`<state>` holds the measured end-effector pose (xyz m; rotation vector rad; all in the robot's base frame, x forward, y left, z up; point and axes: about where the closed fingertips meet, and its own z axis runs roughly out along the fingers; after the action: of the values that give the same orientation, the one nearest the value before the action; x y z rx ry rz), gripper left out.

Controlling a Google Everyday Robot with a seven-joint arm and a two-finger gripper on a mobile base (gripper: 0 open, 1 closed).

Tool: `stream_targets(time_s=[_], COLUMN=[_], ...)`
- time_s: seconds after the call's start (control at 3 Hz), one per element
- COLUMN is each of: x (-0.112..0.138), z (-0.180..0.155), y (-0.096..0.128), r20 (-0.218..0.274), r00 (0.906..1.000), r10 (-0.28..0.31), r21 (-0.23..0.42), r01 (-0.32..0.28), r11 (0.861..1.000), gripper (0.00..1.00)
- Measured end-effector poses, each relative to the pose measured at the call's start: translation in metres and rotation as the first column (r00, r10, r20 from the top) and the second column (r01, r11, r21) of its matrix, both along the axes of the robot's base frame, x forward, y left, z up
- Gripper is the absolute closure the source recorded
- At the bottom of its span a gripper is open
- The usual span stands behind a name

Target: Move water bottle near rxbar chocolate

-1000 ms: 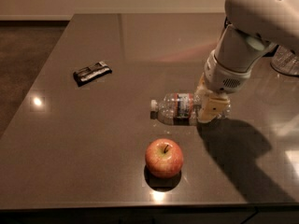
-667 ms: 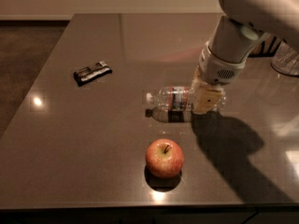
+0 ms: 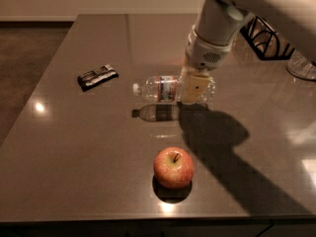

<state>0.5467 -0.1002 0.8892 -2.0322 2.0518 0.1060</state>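
Clear plastic water bottle (image 3: 163,88) hangs sideways above the dark surface (image 3: 74,147), its base end clamped in the tool (image 3: 193,89).
Cap points left toward the rxbar chocolate (image 3: 97,77), well apart; open surface between, apple (image 3: 173,167) near front edge.

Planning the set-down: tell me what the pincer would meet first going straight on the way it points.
The pincer points down, shut on the water bottle held sideways. Straight on, it would likely meet the table just beneath; the apple and rxbar chocolate lie off that line. Height is unclear.
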Motion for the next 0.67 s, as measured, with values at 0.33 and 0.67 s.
stream_targets(time_s=[0.33, 0.67], x=[0.027, 0.054], z=[0.001, -0.002], y=[0.032, 0.062], r20=[0.001, -0.002], r00=[0.9996, 0.9982], r10=[0.030, 0.059], r21=[0.016, 0.019], r01=[-0.030, -0.059], r11=[0.999, 0.998], gripper=[1.00, 1.00])
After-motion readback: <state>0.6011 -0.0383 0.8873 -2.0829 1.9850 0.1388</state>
